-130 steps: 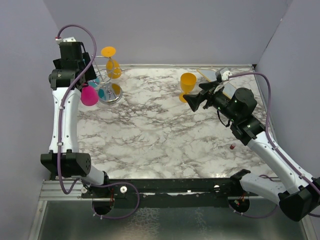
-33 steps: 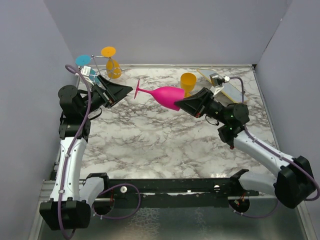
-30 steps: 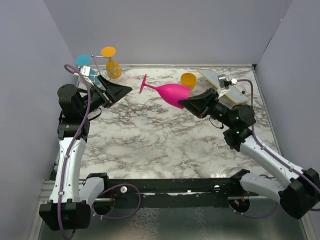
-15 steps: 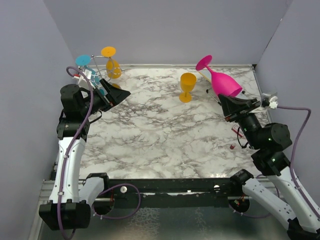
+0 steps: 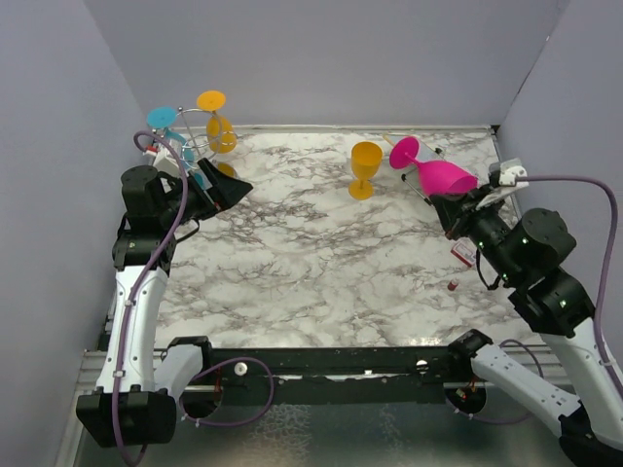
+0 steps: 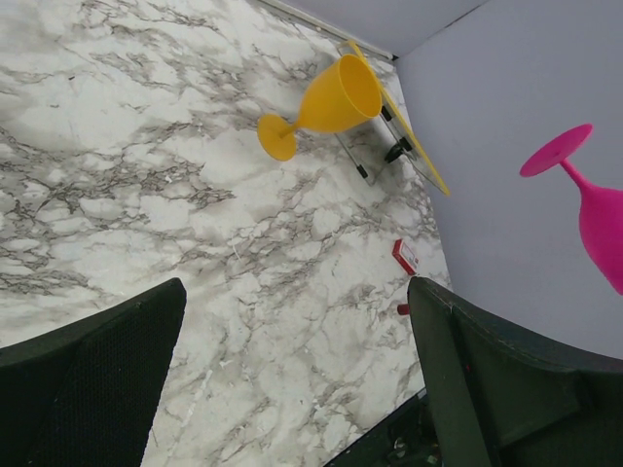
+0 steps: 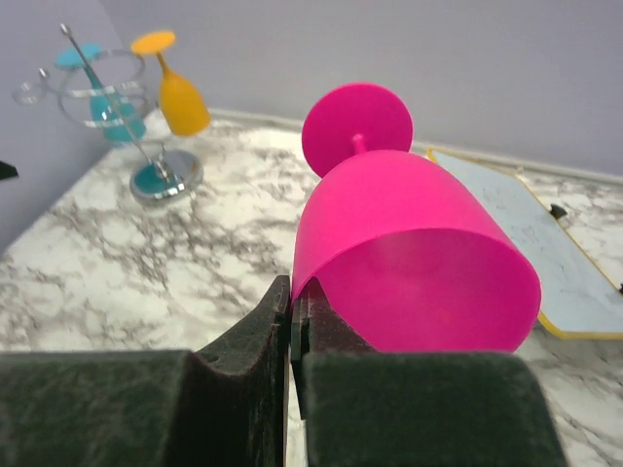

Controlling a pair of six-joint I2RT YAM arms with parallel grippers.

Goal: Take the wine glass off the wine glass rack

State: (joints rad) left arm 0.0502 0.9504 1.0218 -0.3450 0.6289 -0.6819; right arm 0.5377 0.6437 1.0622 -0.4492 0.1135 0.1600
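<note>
Top view first. My right gripper (image 5: 452,207) is clamped tight on the lip of the pink wine glass (image 5: 443,176), which hangs in the air over the far right of the marble table (image 5: 292,253), foot tipped up and away. It's well apart from the wine glass rack (image 5: 195,131) in the far left corner. My left gripper (image 5: 222,187) is spread wide near the rack, holding nothing.

The danger as I see it is that I've only got a thin pinch on one wall of the bowl, with the whole glass sticking out past it. A quick wrist swing could let it pivot or slide free. The standing orange glass (image 5: 365,167) is close by and could get clipped on the way down.

Left wrist view now. My fingers (image 6: 92,375) stand far apart over bare marble. A small red tag (image 6: 404,256) lies there, but its mark is too small to read.

Right wrist view. My pads are pressed together on the pink rim, one inside the bowl and one outside. The white board (image 7: 545,258) lies right below, an uneven landing spot that could tip the glass. It shows no legible writing, and I see no brands anywhere.
</note>
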